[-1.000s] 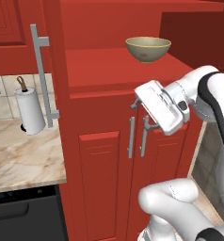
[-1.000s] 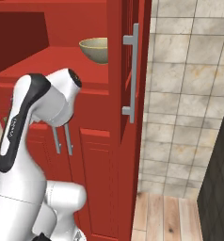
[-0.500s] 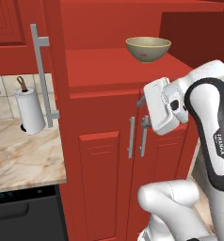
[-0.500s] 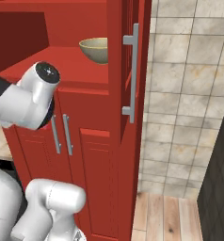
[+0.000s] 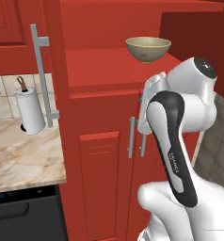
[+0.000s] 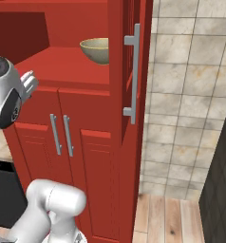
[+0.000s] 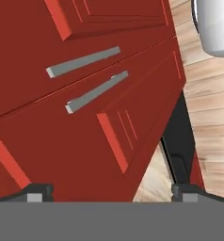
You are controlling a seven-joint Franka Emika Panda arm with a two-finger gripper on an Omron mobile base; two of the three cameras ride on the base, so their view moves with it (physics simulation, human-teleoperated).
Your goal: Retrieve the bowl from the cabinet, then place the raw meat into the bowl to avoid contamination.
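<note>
Bowl [image 5: 148, 49]: pale olive-tan, upright on the open shelf of the red cabinet [image 5: 100, 155], upper doors swung wide. Lower paired doors shut, silver bar handles [image 5: 131, 137] side by side. Fingers [image 7: 36, 193]: spread wide, empty, aimed at the lower doors, at 7 o'clock below the bowl. Paper-towel roll [image 5: 30, 111]: upright on the marble tabletop [image 5: 20, 160], at 9 o'clock of the cabinet.

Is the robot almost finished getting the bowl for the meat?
Not yet. Done: the tall cabinet has its upper doors open, so the bowl shows on its shelf. In hand: nothing; the gripper is open and empty, facing the lower doors. Left: reach up, take the bowl out, set it down, then put the raw meat in it.
</note>
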